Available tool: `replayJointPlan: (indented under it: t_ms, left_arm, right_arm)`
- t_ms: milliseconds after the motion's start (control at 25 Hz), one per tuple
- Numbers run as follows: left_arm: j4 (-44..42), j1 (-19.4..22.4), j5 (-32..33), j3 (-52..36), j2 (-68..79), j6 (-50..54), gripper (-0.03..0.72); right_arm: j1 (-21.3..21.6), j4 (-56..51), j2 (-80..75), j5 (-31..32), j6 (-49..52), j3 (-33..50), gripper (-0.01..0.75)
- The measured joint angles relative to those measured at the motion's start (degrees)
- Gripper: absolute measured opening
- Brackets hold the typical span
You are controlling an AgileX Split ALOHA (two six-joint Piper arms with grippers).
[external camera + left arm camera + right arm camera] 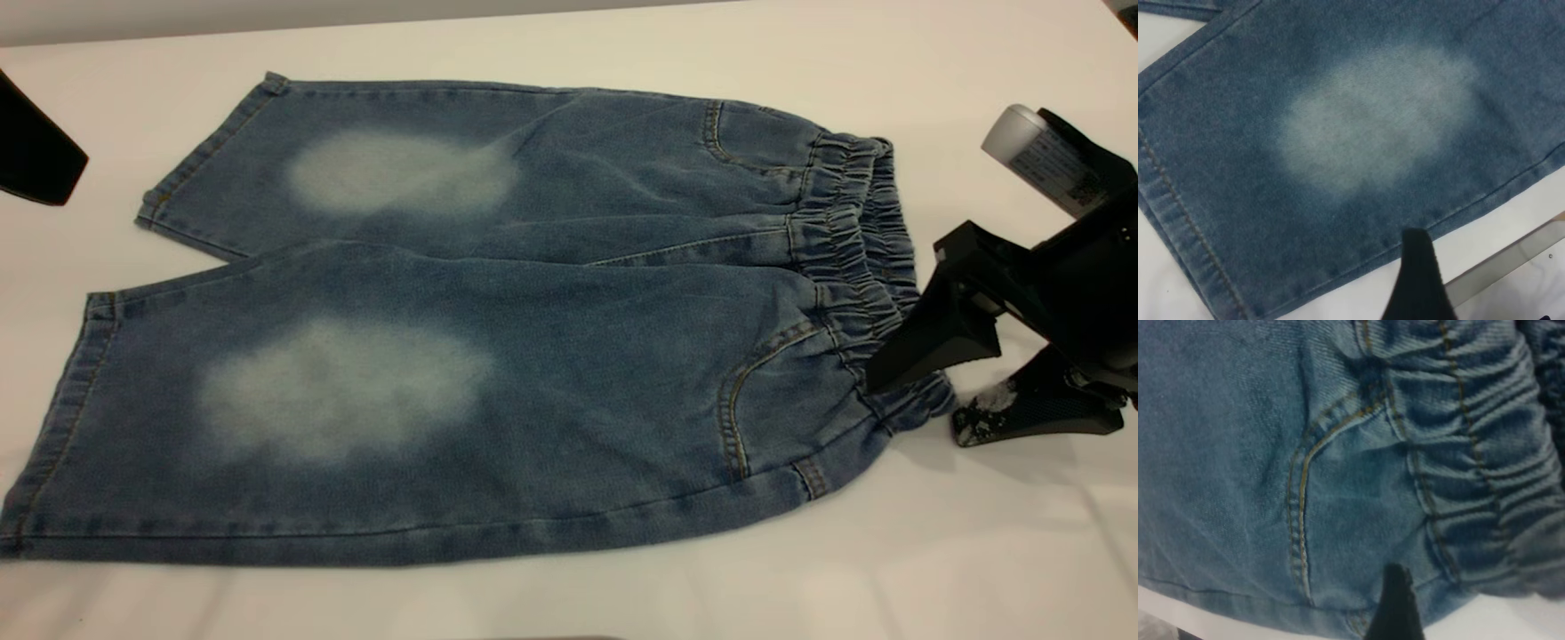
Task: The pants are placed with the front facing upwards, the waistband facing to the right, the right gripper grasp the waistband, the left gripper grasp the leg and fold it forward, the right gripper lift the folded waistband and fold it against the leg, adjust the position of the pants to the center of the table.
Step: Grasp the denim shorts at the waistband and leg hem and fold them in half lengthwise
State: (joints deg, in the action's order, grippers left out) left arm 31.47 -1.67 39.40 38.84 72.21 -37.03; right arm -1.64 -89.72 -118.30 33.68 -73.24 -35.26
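Observation:
The pants (498,356) lie flat and front up on the white table (933,551), legs to the left and the ruched waistband (853,231) to the right. My right gripper (920,409) is open at the waistband's near corner: one black finger (925,333) rests over the gathered band, the other (1022,413) sits low by the table just right of it. In the right wrist view, a fingertip (1395,600) hovers over the denim below the curved front pocket (1301,493), beside the waistband (1485,453). My left gripper (36,151) hangs at the far left, beyond the far leg's hem.
The left wrist view looks down on a leg's pale faded patch (1378,113) and stitched hem (1178,220), with the table's metal-trimmed edge (1511,253) close by. White tabletop (622,604) surrounds the pants on all sides.

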Motion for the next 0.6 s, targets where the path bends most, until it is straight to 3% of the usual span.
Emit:
replayJointPlan:
  t_ms: [240,600]
  left_arm:
    - [0.0,0.0,-0.1,0.0,0.0,0.0,0.475]
    - [0.0,0.0,-0.1,0.0,0.0,0.0,0.475]
  right_arm:
    - [0.0,-1.6,0.0,0.1,-4.7,0.0,0.502]
    - [0.1,-4.8,-0.5,5.3,-11.1,0.0,0.502]
